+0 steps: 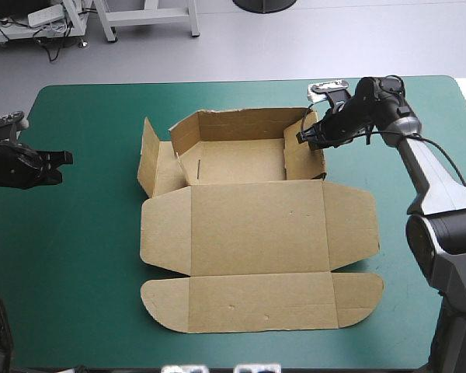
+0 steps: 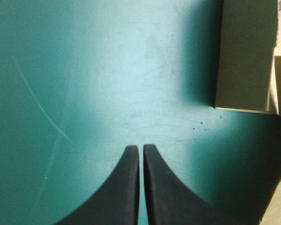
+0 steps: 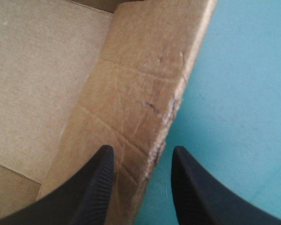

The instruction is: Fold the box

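The brown box (image 1: 256, 225) lies mid-table as an open tray with its lid flat toward the near edge. The tray's back wall and right wall (image 1: 303, 155) stand raised, while the left side flap (image 1: 149, 155) leans outward. My right gripper (image 1: 307, 136) is open at the right wall's far end; in the right wrist view its fingertips (image 3: 143, 152) straddle the wall's worn top edge (image 3: 171, 108), one finger inside the tray, one outside. My left gripper (image 1: 66, 159) hovers shut near the table's left edge, well apart from the box. Its shut fingers (image 2: 141, 147) point toward the left flap (image 2: 246, 56).
The teal-green cover (image 1: 78, 272) shows all round the box, widest on the left between my left gripper and the flap. The right arm reaches in over the table's near right corner.
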Robot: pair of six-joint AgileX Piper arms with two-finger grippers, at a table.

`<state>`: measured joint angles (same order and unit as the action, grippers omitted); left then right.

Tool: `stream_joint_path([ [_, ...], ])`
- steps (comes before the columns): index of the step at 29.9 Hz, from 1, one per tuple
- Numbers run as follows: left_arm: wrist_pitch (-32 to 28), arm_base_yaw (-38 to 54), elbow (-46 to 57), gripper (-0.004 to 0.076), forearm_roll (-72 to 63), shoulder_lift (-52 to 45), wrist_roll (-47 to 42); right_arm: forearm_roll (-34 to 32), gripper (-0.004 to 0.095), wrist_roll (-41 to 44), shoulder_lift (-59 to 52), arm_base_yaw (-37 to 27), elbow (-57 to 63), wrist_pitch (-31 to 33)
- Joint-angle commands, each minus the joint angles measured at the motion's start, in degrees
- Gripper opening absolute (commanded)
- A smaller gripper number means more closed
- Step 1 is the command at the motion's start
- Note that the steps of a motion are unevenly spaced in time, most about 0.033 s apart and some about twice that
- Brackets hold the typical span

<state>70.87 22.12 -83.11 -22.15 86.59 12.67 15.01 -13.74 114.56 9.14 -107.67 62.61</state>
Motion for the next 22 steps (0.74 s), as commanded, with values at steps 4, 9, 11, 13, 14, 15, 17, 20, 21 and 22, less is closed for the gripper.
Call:
stream_joint_path([
  [4,0.1,0.0,-1.9,0.0009,-2.1,-2.0,0.0,2.3,0.0367,0.0,-1.3,-0.2,-1.7,-3.4],
  [9,0.4,0.0,-1.9,0.0008,-2.3,-2.0,0.0,5.5,0.0266,0.2,0.6,-0.2,-1.7,-3.1],
  [11,0.4,0.0,-1.9,0.0008,-2.3,-2.0,0.0,6.2,0.0098,0.4,1.2,-0.2,-1.7,-2.7],
  [13,-0.1,0.0,-1.9,0.0008,-2.3,-1.9,0.0,7.0,-0.0011,0.5,1.2,-0.2,-1.7,-2.4],
  [14,-0.5,0.0,-1.9,0.0008,-2.3,-1.9,0.0,7.9,-0.0011,0.6,1.2,-0.2,-1.7,-2.3],
  [15,-0.8,0.0,-1.9,0.0008,-2.5,-1.9,0.0,8.7,-0.0015,0.6,0.9,-0.2,-1.7,-2.2],
  [17,-1.6,0.0,-1.9,0.0008,-3.3,-1.8,0.0,11.1,-0.0015,0.8,0.0,-0.2,-1.7,-1.9],
  [20,-3.7,0.0,-1.9,0.0008,-4.7,-1.8,0.0,15.6,-0.0015,0.3,-2.3,-0.2,-1.9,-2.1],
  [21,-4.7,0.0,-1.9,0.0007,-5.2,-1.8,0.0,16.4,-0.0014,-0.1,-3.4,-0.2,-2.3,-2.1],
  [22,-5.8,0.0,-1.9,0.0007,-6.0,-1.6,0.0,16.8,-0.0014,-0.1,-4.6,-0.2,-2.8,-1.8],
])
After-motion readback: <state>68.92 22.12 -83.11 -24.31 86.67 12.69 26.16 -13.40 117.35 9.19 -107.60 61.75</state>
